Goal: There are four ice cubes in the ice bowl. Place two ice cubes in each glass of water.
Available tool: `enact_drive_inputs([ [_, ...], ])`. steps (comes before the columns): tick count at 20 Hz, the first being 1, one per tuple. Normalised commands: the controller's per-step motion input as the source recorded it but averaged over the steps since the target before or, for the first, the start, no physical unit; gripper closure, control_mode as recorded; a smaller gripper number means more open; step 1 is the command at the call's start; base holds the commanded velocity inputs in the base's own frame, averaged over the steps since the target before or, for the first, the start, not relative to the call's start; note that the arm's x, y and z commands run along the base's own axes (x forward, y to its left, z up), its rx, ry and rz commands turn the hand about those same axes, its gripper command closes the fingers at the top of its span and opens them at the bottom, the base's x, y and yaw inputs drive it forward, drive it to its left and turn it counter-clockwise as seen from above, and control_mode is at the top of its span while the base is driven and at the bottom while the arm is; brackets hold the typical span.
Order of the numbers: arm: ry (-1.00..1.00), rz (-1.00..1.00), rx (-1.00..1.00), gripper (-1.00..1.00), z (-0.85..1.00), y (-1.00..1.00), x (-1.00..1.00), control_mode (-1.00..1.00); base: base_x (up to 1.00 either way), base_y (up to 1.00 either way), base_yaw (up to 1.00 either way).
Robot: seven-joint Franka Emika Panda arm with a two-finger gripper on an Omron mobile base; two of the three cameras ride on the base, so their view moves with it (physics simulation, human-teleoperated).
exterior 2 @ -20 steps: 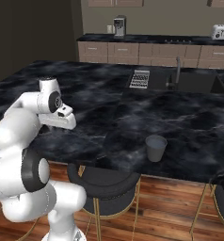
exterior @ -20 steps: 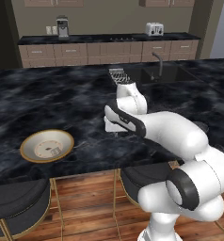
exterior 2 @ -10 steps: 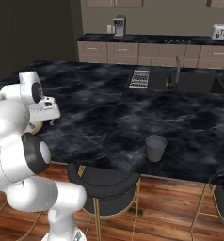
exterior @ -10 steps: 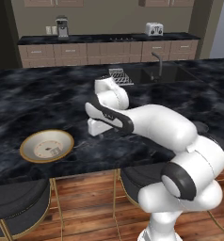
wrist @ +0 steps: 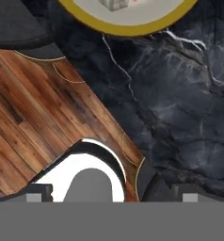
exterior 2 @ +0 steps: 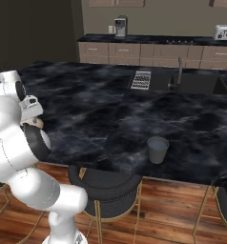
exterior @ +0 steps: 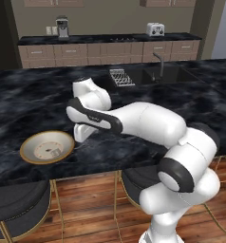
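The arm reaches low across the dark marble counter [exterior: 34, 109] toward the ice bowl [exterior: 47, 147], which sits near the counter's front edge on the robot's left. In the left base view the gripper [exterior: 83, 132] hangs just beside the bowl's right rim, not yet over it; the fingers are hidden under the white hand, so whether they are apart or together cannot be told there. The hand view does settle it: two grey finger tips stand wide apart at its bottom.

That hand view looks down on the counter's edge, the wooden floor [wrist: 34, 113] and a dark stool seat [wrist: 15, 23], with the bowl's gold rim [wrist: 128, 29] at the top and one pale ice cube [wrist: 115, 4] lying inside. The camera's tilt suggests the hand is pointed downward, as a pick from above needs.

Small pale lumps show in the bowl's cream inside in the left base view — the cubes, though their count is too small to read. One glass of water [exterior 2: 158, 149] stands well apart, near the front edge on the robot's right; the bowl and glass sit at opposite ends, so each cube means a long carry. The likely step in hand is the approach to the first pick.
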Motion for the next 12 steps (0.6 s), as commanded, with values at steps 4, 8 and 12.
enact_drive_inputs([
  [4,0.0,0.29,0.01,-1.0,0.0,0.45,-0.02,-1.0,0.0,0.0,0.0],
  [8,0.0,0.34,0.01,-1.0,-0.03,0.16,-0.04,-1.0,0.0,0.0,0.0],
  [12,0.0,0.3,0.03,-1.0,-0.19,0.32,0.0,-1.0,0.0,0.0,0.0],
])
